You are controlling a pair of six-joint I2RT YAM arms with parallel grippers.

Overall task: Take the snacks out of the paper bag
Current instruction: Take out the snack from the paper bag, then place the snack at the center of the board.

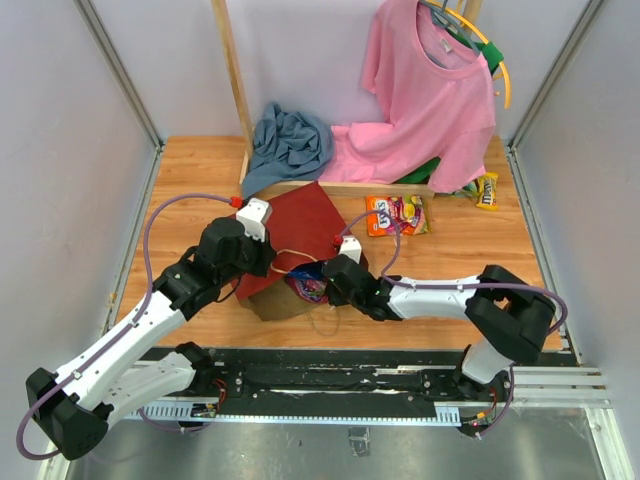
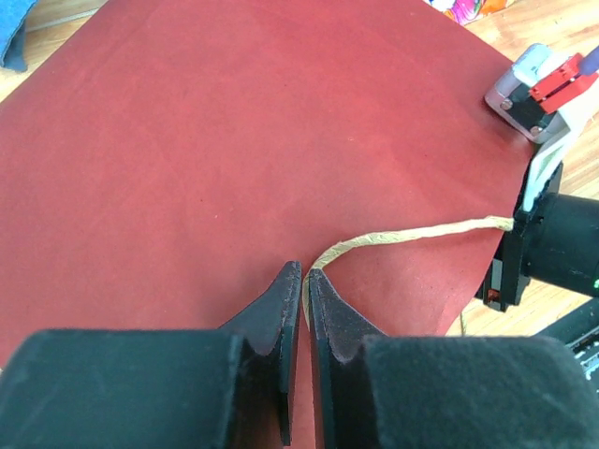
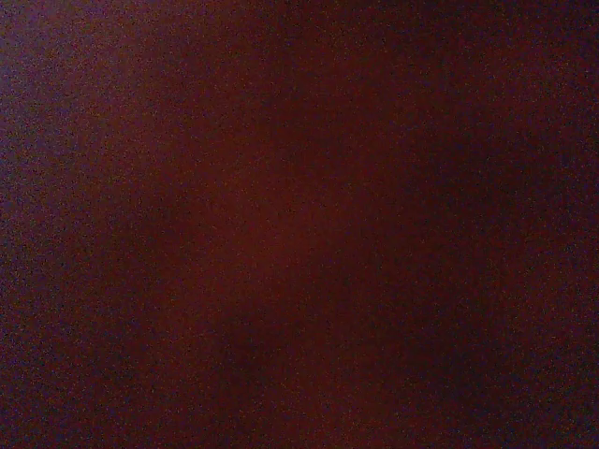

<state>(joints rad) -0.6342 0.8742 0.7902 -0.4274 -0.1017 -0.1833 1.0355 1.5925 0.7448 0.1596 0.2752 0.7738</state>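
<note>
The paper bag [image 1: 300,222] lies on its side, dark red face [image 2: 234,140] up, its mouth toward the arms. My left gripper [image 2: 304,273] is shut on the bag's twine handle [image 2: 412,234], which loops off to the right. My right gripper [image 1: 340,280] reaches into the bag's mouth; its fingers are hidden inside and its wrist view is dark. A purple snack packet [image 1: 310,288] shows at the mouth beside it. An orange snack packet [image 1: 397,214] and a small yellow one [image 1: 487,190] lie on the table to the right.
A pink shirt [image 1: 430,90] hangs at the back right, over a wooden frame [image 1: 232,80]. A blue-grey cloth [image 1: 290,140] is heaped behind the bag. Grey walls close the table's left and right sides. A second twine loop [image 1: 325,322] lies near the front edge.
</note>
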